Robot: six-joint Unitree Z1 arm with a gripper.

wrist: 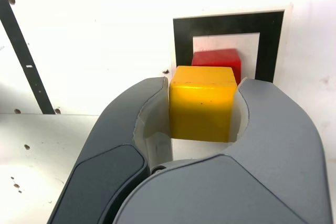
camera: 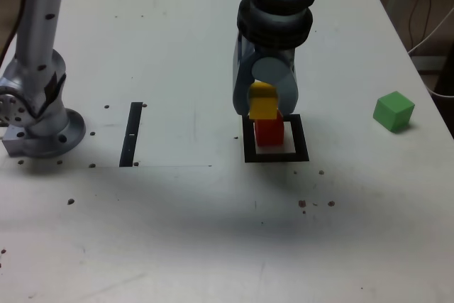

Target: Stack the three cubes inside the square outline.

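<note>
Centrally, red cube [camera: 268,131] sat inside the square outline [camera: 276,155]; yellow cube [camera: 262,101] sat just above it, clamped between the closed jaws of the gripper [wrist: 202,109]; green cube [camera: 394,111] lay well apart at the exterior view's right, on the white table [camera: 177,232].

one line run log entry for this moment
claw: shut on yellow cube | above red cube in square outline | green cube: apart, exterior view's right
</note>
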